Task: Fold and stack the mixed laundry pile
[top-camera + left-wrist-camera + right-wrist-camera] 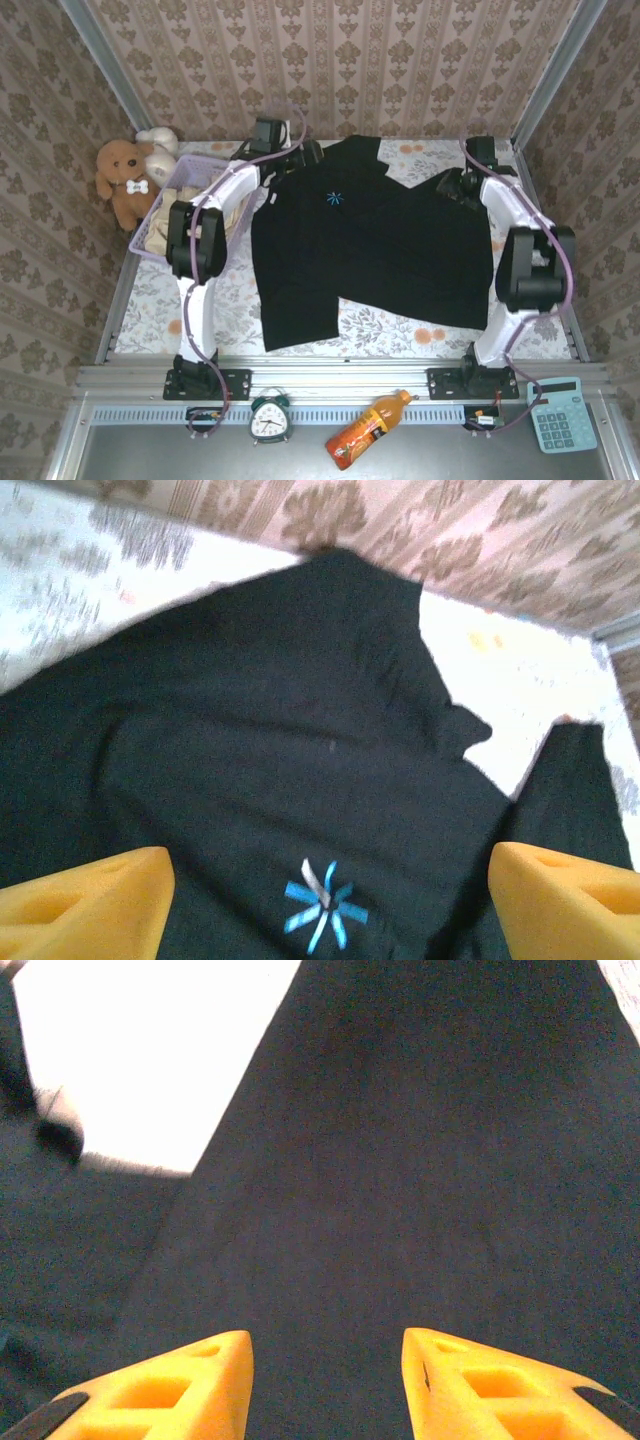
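Desk: Two garments in this job. Where do they sit?

Operator: I have the black garment (380,250) spread flat across the middle of the table (390,325), starburst mark (333,198) facing up toward its far left. The cream garment (158,233) lies bunched in the lavender basket (190,165) at the left, beside the teddy bears (122,175).

Desk: And the jaws?

Operator: My left gripper (330,865) hangs over the mark, jaws spread wide, nothing between them. My right gripper (325,1340) hovers low over the black cloth at its far right part, jaws parted, pinching nothing that I can see.

Desk: Which step, then?

Operator: I judge it the laying-out before the first fold. Next I'd want each gripper on an edge, the far shoulder for the left and the sleeve side for the right.

Desk: Room?

Operator: The near hem is uneven, with its left part lying closer to me. Bare table shows along the near side and at the far right corner. The basket stands close on the left.
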